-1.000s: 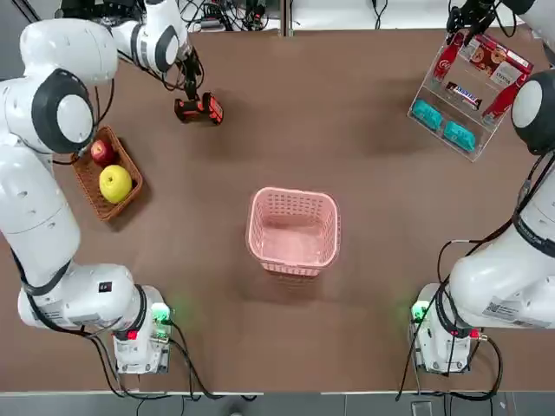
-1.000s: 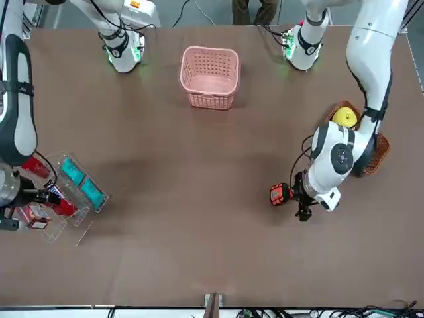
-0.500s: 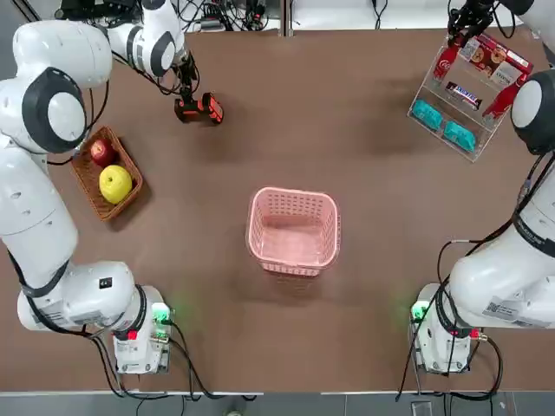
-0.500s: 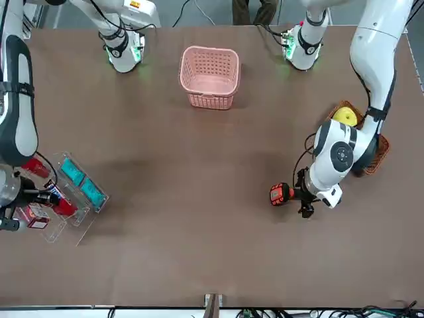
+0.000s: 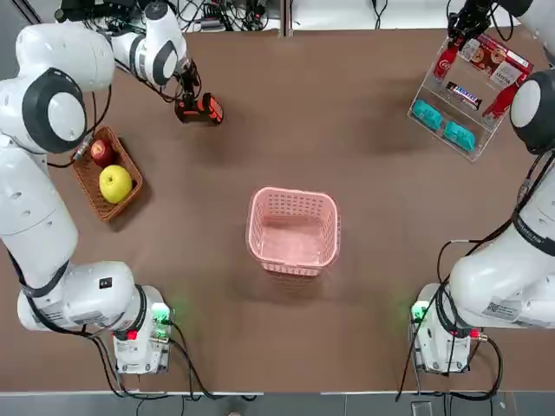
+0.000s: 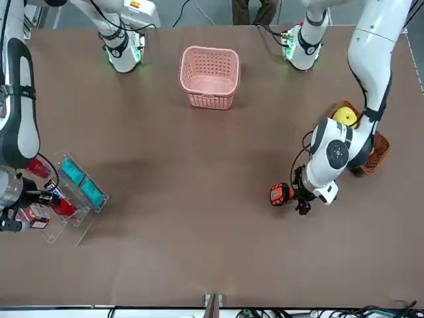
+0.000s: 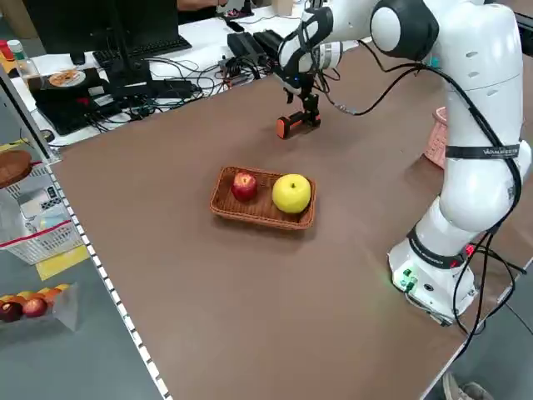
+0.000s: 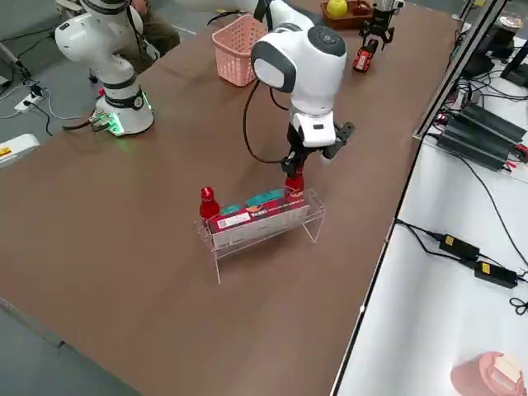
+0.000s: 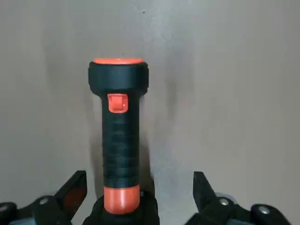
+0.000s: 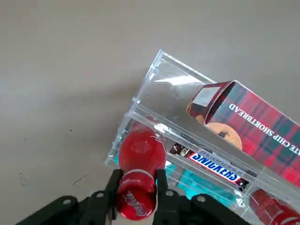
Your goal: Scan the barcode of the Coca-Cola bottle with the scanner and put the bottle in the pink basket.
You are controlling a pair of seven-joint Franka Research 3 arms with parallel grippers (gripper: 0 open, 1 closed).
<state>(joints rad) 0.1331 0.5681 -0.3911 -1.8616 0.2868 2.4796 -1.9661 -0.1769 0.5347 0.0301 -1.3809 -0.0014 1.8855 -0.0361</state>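
Beyond the pink basket, near middle, the left gripper, far left, stands apart about the scanner; far right, the right gripper clamps the Coca-Cola bottle: best lift it straight, clearing the rack

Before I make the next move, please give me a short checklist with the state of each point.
1. Right gripper closed on the Coca-Cola bottle: ok, fingers on both sides near the cap.
2. Bottle clear of the clear rack: not ok, it is still within the rack.
3. Scanner held by the left gripper: not ok, the fingers stand wide apart around its lower end.
4. Pink basket ready to receive: ok, upright and empty.
5. Barcode facing the scanner: cannot tell, no barcode visible on the bottle.
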